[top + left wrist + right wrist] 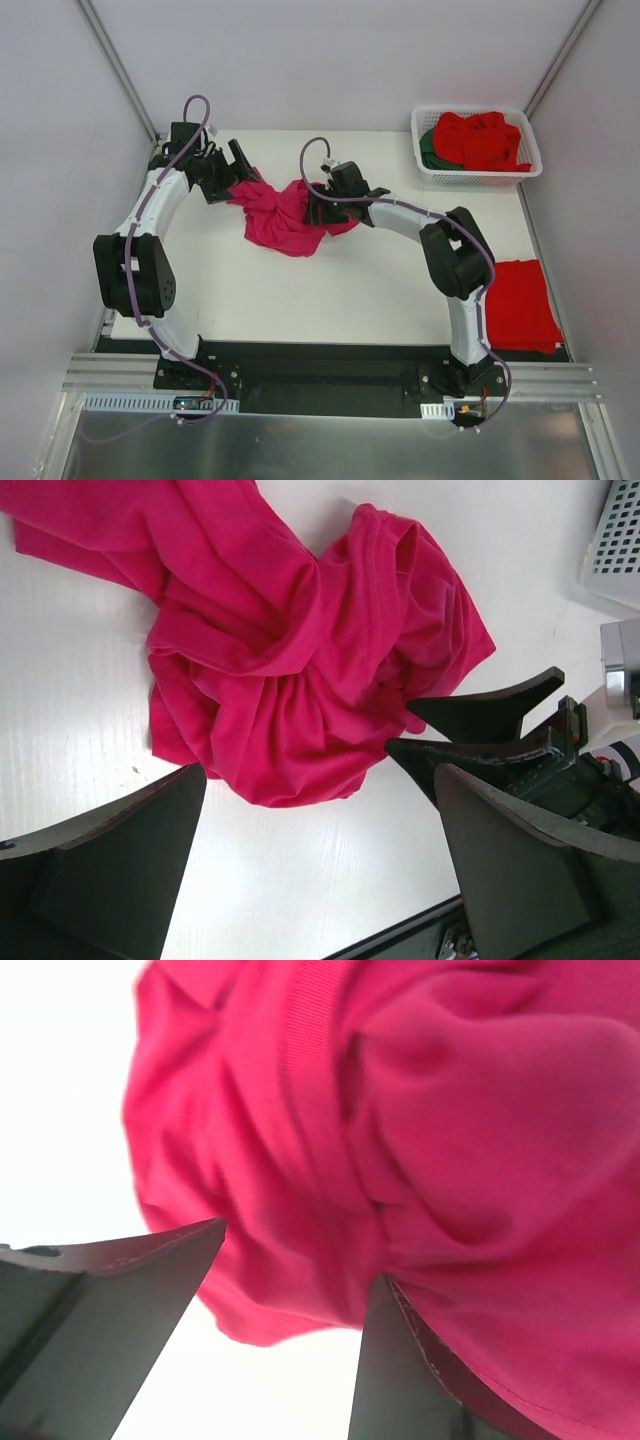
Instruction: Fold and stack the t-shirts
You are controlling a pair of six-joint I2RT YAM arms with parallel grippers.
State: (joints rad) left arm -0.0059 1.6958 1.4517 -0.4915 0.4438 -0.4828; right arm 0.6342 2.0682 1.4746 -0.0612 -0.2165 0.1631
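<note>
Magenta-pink crumpled cloth t-shirt (285, 215) | heaped on white table (330, 290), middle toward far edge | my left gripper (320, 772) wide open, empty, at its left side | my right gripper (300, 1252) part-open astride a bunched fold, hold unclear | I should pinch one layer per side, then draw apart to spread flat.
</note>
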